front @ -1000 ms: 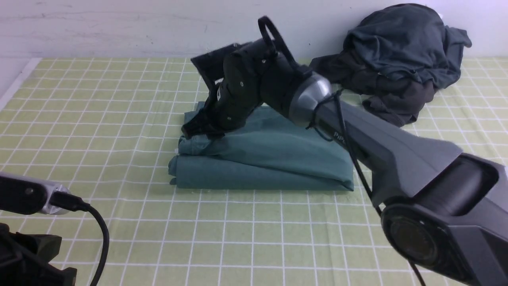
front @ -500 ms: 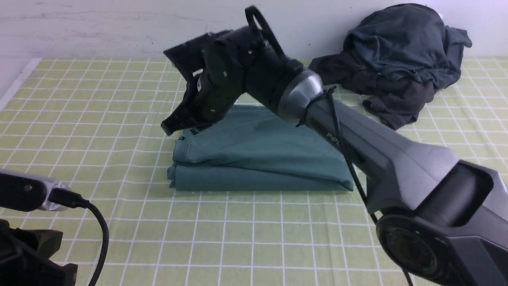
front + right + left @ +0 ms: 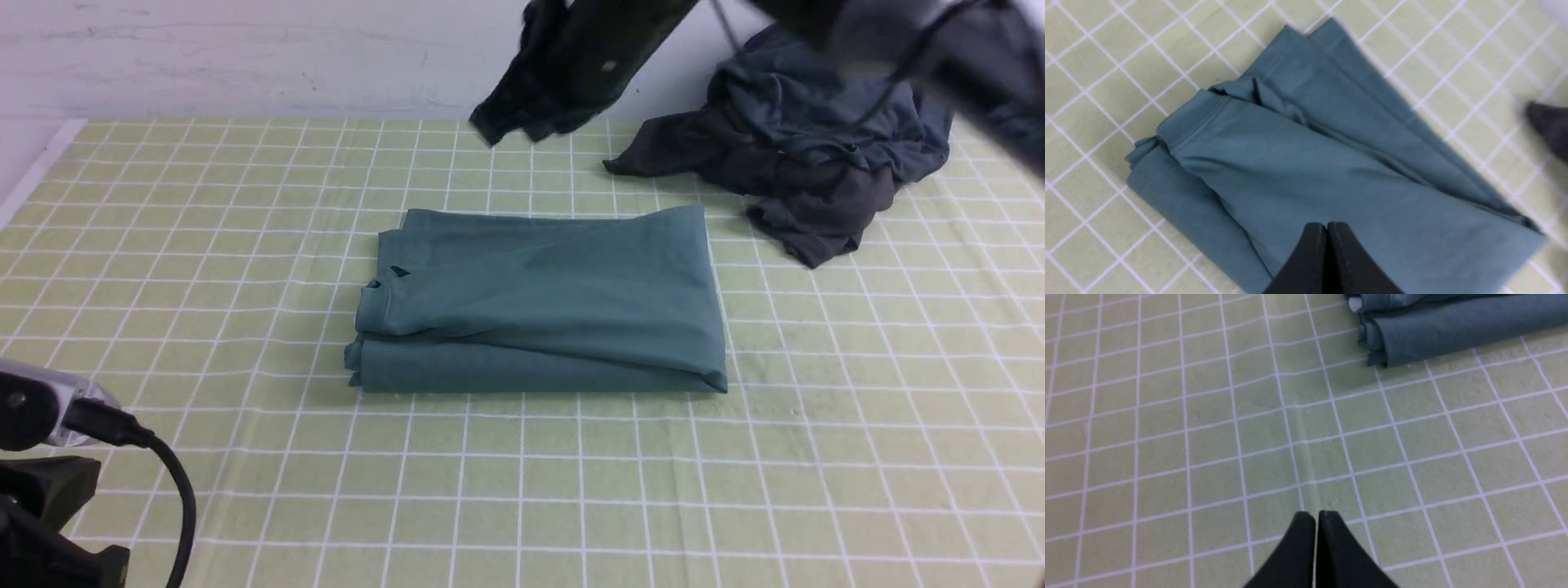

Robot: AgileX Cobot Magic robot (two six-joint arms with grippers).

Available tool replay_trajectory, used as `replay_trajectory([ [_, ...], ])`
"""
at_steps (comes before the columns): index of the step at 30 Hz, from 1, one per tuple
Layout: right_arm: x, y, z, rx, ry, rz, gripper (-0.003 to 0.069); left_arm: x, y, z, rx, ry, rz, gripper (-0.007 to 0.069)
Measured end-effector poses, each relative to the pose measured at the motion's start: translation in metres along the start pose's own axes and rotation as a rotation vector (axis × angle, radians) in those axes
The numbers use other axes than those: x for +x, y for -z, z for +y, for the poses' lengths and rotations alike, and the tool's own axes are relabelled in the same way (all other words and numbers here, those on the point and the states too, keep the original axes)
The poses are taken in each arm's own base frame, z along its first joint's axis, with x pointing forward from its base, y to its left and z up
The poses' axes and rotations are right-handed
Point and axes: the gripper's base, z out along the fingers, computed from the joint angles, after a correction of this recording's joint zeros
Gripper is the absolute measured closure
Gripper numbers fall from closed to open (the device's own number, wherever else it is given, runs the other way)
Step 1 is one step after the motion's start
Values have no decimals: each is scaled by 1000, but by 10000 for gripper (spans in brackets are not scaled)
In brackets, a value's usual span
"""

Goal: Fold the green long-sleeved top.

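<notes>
We found the limp teal-green cotton long-sleeved top (image 3: pixel 539 302) folded mid bench (image 3: pixel 204 245), left end effector (image 3: pixel 1316 516) and right end effector (image 3: pixel 1327 228) both closed, empty; we judged a layered-edge pinch best.

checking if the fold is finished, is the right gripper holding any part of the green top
No, the right gripper is shut and empty, clear of the folded green top lying below it.
</notes>
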Motion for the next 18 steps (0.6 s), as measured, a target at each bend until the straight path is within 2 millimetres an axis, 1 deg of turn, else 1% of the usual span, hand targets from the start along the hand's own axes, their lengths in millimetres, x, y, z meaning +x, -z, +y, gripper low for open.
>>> replay_trajectory([
  [1, 1, 22, -6, 12, -7, -27, 673, 0, 2, 0, -4, -4, -9, 627],
  [2, 5, 54, -14, 32, -20, -65, 673, 0, 3, 1, -6, -7, -15, 627],
  [3, 6, 59, -16, 35, -23, -71, 673, 0, 3, 1, -7, -7, -16, 627],
  [4, 11, 79, -20, 47, -32, -92, 673, 0, 3, 1, -7, -8, -18, 627],
  [5, 22, 112, -27, 72, -45, -122, 673, 0, 4, 1, -8, -8, -19, 627],
  [6, 35, 136, -31, 91, -53, -136, 673, 0, 4, 1, -8, -8, -19, 627],
  [7, 40, 143, -32, 100, -57, -138, 673, 0, 4, 1, -8, -8, -19, 627],
  [8, 63, 167, -34, 126, -62, -141, 673, 0, 4, 1, -8, -7, -19, 627],
  [9, 78, 180, -33, 141, -64, -155, 673, 0, 4, 1, -8, -7, -19, 627],
  [10, 93, 191, -32, 157, -62, -189, 673, 0, 4, 1, -8, -7, -19, 627],
  [11, 96, 193, -32, 161, -62, -199, 673, 0, 4, 1, -8, -7, -19, 627],
  [12, 117, 205, -27, 176, -53, -278, 673, 0, 4, 1, -8, -8, -19, 627],
  [13, 136, 212, -23, 184, -47, -362, 673, 0, 4, 1, -9, -8, -19, 627],
  [14, 149, 215, -19, 189, -43, -419, 673, 0, 4, 1, -9, -8, -19, 627],
  [15, 156, 216, -17, 192, -41, -450, 673, 0, 4, 1, -9, -8, -19, 627],
  [17, 194, 212, -7, 197, -34, -612, 673, 0, 4, 1, -9, -9, -19, 627],
  [18, 219, 203, 0, 189, -47, -706, 673, 0, 4, 1, -9, -9, -19, 627],
])
